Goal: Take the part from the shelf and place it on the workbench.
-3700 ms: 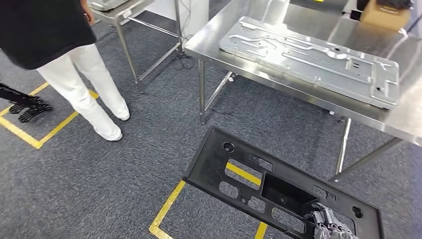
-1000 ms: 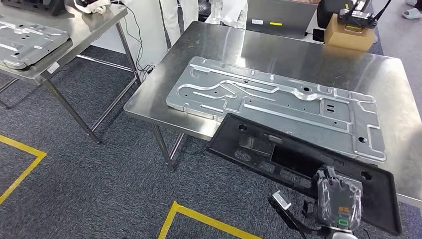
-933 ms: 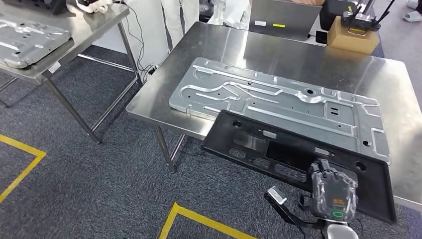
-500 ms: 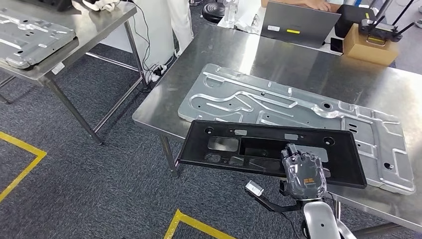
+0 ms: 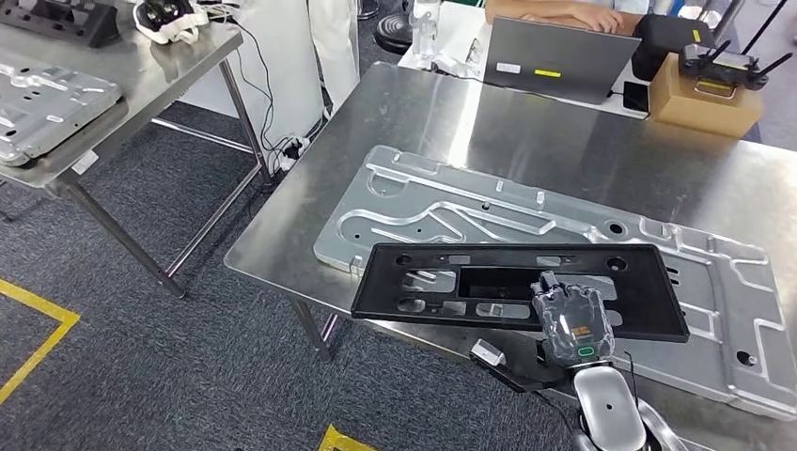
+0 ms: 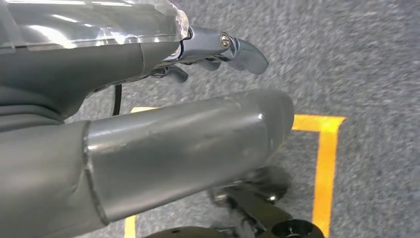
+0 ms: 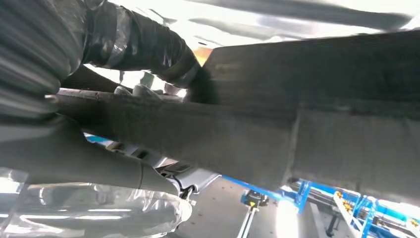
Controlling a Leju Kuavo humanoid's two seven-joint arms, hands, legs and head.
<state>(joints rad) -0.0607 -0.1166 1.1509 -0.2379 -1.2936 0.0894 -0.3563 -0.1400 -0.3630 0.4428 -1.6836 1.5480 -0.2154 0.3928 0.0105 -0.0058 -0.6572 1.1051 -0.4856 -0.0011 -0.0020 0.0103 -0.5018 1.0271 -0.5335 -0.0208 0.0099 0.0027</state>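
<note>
At far left, a second steel table (image 5: 141, 89) is carrying a grey stamped plate (image 5: 42, 103). My left hand (image 6: 148, 124) is hanging over grey carpet with yellow floor tape (image 6: 324, 168); whether its fingers are spread or curled I cannot tell. At centre, the workbench (image 5: 526, 132) is bearing a large stamped metal panel (image 5: 451, 211). My right hand (image 5: 571, 319) is gripping the near edge of the black part (image 5: 517, 287), which is held in the air over the panel.
</note>
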